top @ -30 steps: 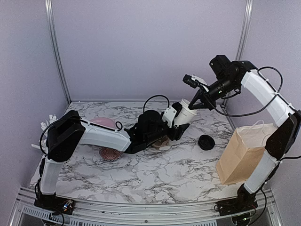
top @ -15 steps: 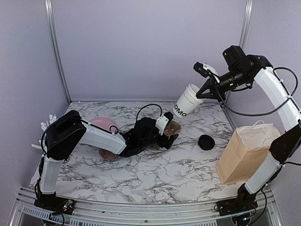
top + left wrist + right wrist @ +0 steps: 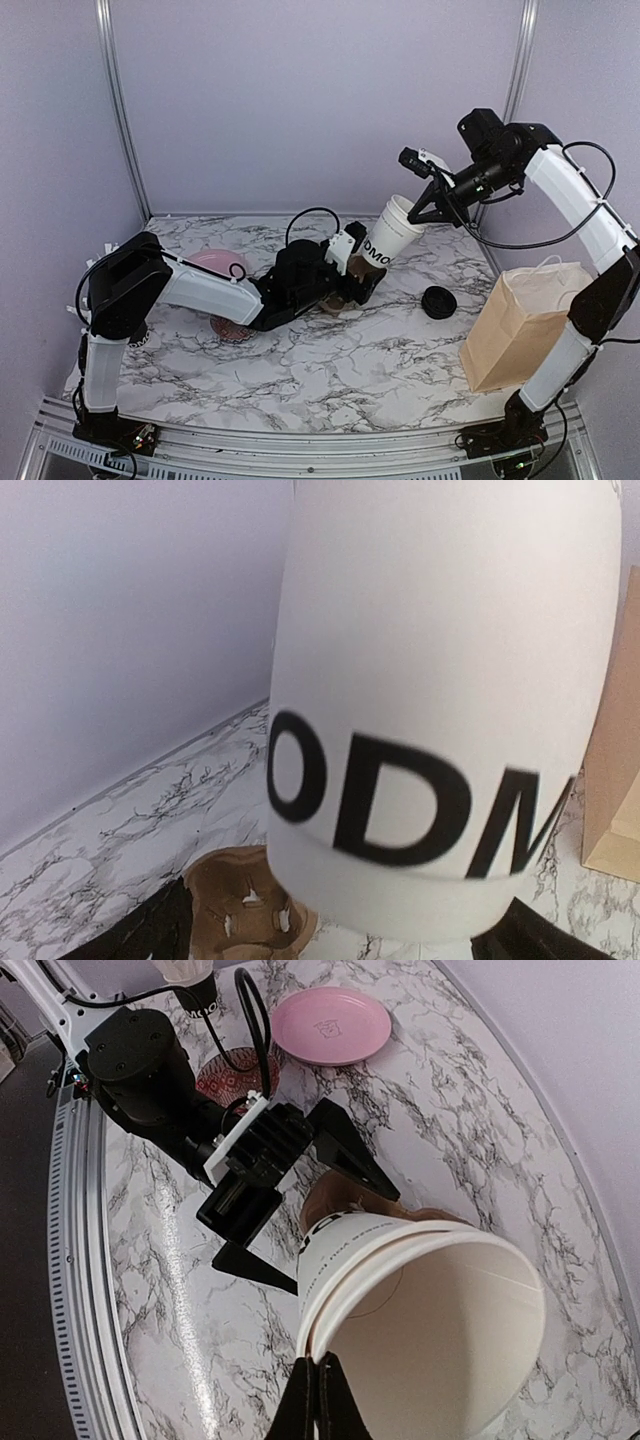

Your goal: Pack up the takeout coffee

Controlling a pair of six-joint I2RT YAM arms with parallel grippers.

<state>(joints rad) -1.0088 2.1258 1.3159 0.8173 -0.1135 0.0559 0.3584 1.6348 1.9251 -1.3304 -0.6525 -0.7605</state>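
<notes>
Item: white paper cup (image 3: pixel 392 232), lidless, tilted, held off the table above the brown pulp tray (image 3: pixel 338 300).
Grip: right gripper (image 3: pixel 318 1385) pinched tight on the rim alone. Left gripper (image 3: pixel 362 272) had its jaws spread wide beside the cup base, gripping nothing.
Hazard: a one-edge rim pinch could crease the paper or let the tilted cup swing and drop. The rim looked doubled, so a nested cup might slip free.
Change: half a second before, the cup hung higher, clear of the left fingers.

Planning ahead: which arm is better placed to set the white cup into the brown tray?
Right. The right fingers pinch the cup by its rim, tilted above the tray; the left fingers stand open beside its base.
</notes>
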